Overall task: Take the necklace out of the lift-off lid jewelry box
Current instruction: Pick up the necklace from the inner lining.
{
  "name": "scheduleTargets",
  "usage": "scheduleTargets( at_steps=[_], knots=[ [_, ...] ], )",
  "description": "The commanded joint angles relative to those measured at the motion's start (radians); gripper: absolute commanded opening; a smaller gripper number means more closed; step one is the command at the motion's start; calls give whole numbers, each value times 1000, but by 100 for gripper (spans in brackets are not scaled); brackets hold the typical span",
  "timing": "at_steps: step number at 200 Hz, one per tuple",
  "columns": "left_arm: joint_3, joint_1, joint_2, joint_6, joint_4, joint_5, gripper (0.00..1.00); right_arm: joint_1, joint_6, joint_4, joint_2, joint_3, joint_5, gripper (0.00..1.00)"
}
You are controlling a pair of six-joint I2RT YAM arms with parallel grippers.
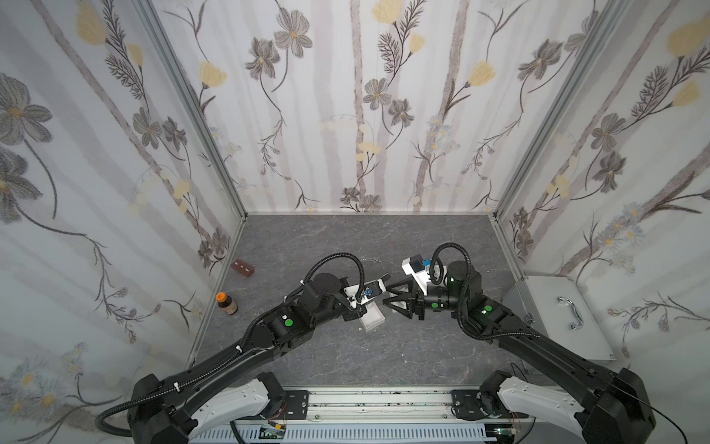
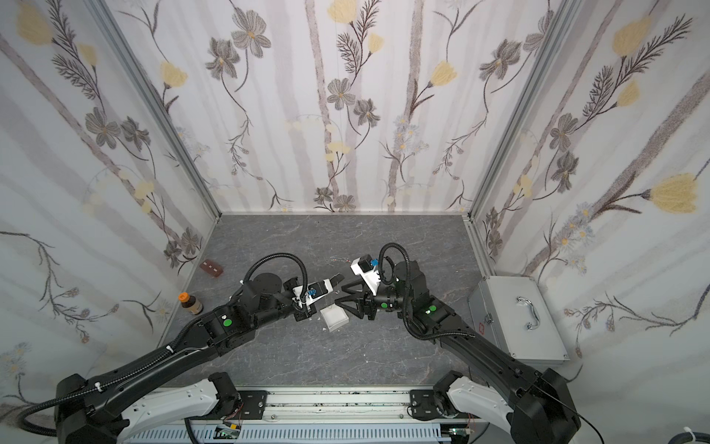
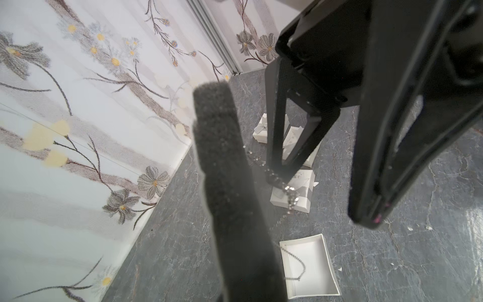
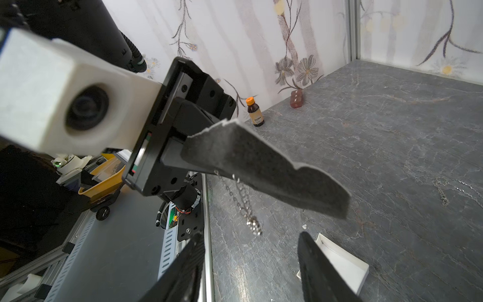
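floral wallpaper in grey and yellow covers the three walls around a dark grey marbled surface (image 1: 345, 357). near its middle lies the jewelry box (image 1: 374, 319), white, shallow and open, with no lid on it. the two arms meet tip to tip over the far side of the box. the left gripper (image 4: 337, 201) has its foam-padded jaws pressed together on the necklace (image 4: 241, 198). in the right wrist view two strands of fine silver chain hang from the underside of those jaws and end in a small beaded pendant (image 4: 254, 225) that dangles clear above the surface. in the left wrist view a further curl of chain shows against the white floor of the box (image 3: 318, 251), and i cannot tell whether it lies inside or hangs in front of it. the right gripper (image 1: 386, 296) faces the left one, its black jaws standing apart with nothing held between them. beyond it in the left wrist view sit several small white gift boxes (image 3: 262, 128) with bows. another loose chain (image 4: 444, 191) lies on the surface farther back. an orange-capped bottle (image 1: 226, 303) and a brown block (image 1: 243, 268) stand near the left wall, and a silver metal case (image 1: 561, 311) lies by the right wall.
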Motion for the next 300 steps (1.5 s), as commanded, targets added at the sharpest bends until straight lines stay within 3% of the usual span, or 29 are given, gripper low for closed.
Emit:
scheduleTargets(
  at_steps=[1, 116, 178, 224, 300],
  knots=[
    [13, -9, -6, 33, 22, -4, 3, 1, -18, 71, 6, 0, -36, 56],
    [22, -42, -1, 37, 18, 15, 4, 4, -3, 137, 16, -1, -99, 51],
    [-3, -42, 1, 38, 66, 12, 4, 5, -8, 137, 8, -17, -111, 39],
    [-4, -42, 4, 33, 72, 3, 3, 4, -7, 135, -7, -27, -115, 20],
    [-11, -42, 4, 15, 81, -1, 4, 4, -3, 127, -24, -39, -113, 3]
  ],
)
